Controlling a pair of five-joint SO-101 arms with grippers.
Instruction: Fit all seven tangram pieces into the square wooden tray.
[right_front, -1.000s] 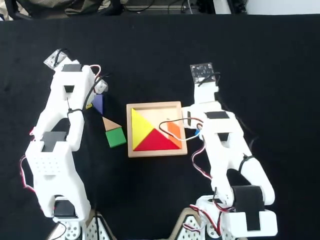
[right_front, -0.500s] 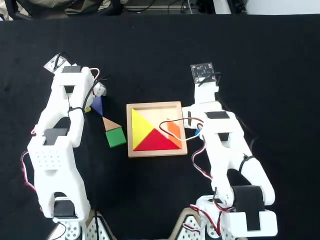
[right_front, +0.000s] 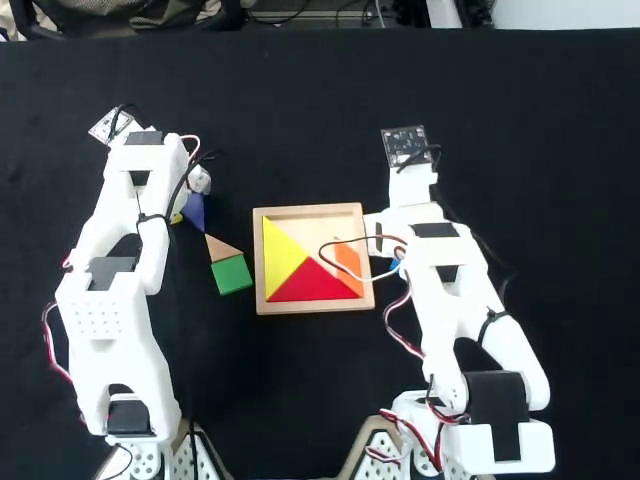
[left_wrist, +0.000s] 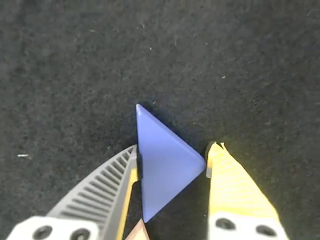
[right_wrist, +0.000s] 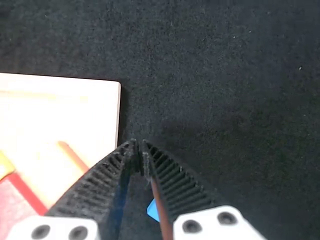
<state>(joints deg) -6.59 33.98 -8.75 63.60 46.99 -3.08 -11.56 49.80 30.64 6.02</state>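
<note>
**Tangram pieces: three sit in the square wooden tray (right_front: 257, 260)**

Nearest you, a green wooden square (right_front: 231, 274) lies on the black table (right_front: 300, 100) beside the tray, which holds a yellow triangle (right_front: 280, 255), a red triangle (right_front: 312, 284) and an orange piece (right_front: 349, 262). Your right end effector (right_wrist: 139, 150) is clenched by the tray's corner. Farther off, past a tan triangle (right_front: 220, 246), your left end effector (left_wrist: 173, 150) grasps a blue wooden triangle (left_wrist: 162, 162).

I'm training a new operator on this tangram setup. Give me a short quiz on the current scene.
1. True or false: the green square lies inside the wooden tray.
2. Which piece does the left hand hold? A: red triangle. B: blue triangle. C: orange piece.
3. Fill in: the right hand, beside the tray's corner, is ___ (open or shut).
Key: 1 false; 2 B; 3 shut.
</note>
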